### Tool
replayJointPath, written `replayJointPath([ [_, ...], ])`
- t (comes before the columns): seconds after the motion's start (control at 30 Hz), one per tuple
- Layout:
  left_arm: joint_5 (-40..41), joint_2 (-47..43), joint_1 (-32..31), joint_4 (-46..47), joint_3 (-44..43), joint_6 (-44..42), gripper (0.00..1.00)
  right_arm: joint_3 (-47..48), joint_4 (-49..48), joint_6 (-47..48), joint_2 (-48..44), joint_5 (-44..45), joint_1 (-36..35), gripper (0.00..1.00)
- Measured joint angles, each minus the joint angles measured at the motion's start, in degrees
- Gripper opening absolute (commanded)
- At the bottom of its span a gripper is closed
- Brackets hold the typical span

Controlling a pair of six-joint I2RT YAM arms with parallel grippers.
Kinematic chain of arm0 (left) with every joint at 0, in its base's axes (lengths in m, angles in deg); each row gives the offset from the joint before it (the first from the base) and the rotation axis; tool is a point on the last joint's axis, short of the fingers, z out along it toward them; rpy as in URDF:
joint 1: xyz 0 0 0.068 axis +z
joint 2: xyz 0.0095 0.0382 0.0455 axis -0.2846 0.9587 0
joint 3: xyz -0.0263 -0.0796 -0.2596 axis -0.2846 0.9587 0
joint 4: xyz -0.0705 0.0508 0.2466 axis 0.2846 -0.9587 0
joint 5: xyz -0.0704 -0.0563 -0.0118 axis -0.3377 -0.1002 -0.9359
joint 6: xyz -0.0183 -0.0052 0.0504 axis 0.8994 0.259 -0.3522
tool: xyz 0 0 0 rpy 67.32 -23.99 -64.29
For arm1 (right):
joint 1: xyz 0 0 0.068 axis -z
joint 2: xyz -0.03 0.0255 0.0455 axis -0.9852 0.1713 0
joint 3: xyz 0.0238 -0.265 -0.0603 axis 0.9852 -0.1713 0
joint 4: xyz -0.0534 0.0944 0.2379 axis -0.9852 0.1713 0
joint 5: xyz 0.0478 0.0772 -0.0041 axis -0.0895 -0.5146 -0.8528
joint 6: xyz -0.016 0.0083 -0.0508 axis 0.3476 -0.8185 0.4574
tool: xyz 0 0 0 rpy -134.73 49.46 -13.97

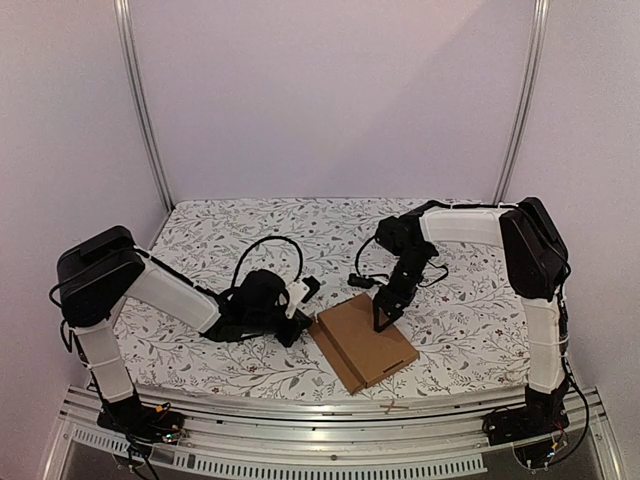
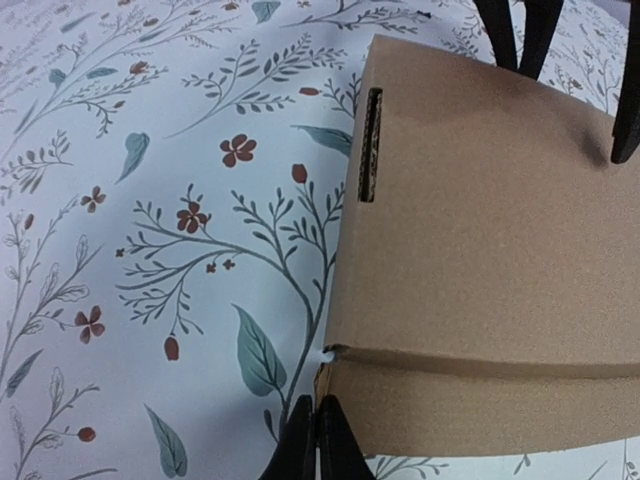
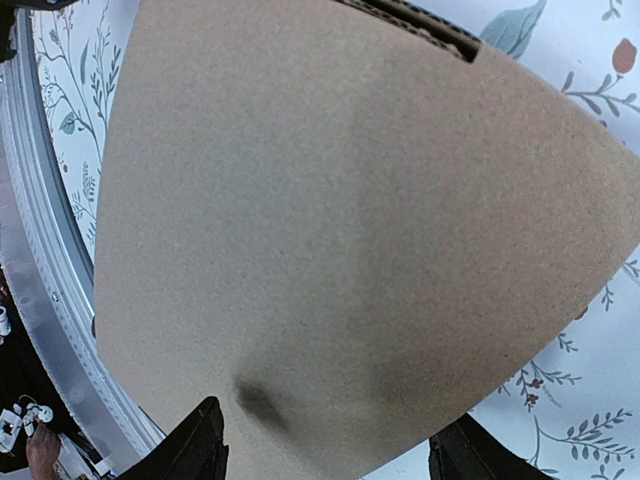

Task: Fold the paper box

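Position: paper box (image 1: 362,345) lay flat close to the near edge of the table (image 1: 220,230), about midway along it, and sat skewed to that edge.

Step in hand, as judged: folding up the strip along the box's left side.
- The right arm would need to pin the top panel firmly.
- The left would need to work low along the crease (image 2: 480,365), slowly, or the light box might skate across the table.

Right gripper (image 1: 382,320) stood over the panel, jaws spread wide and holding nothing. Contact with the card could not be told.

Left gripper (image 2: 312,430) sat just beside the box's left corner, fingers pressed together with nothing visible between them.

Box: plain brown corrugated card, with a narrow slot (image 2: 370,145) near one edge.
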Motion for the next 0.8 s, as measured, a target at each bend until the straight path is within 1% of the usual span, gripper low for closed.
replayJointPath([
  [0.07, -0.22, 0.00, 0.00, -0.04, -0.15, -0.17, 0.00, 0.00, 0.00, 0.00, 0.02, 0.00, 0.00, 0.68],
  [0.27, 0.26, 0.00, -0.33, -0.44, -0.22, -1.27, 0.00, 0.02, 0.02, -0.31, 0.76, 0.02, 0.00, 0.68],
  [0.63, 6.45, -0.22, -3.74, -2.86, -1.18, -4.28, 0.00, 1.20, 0.72, -1.05, 1.97, -0.11, 0.00, 0.67],
  [0.8, 7.74, -0.22, -4.17, -3.91, -1.73, -4.68, 0.00, 2.08, 1.49, -1.33, 2.60, -0.37, 0.02, 0.65],
])
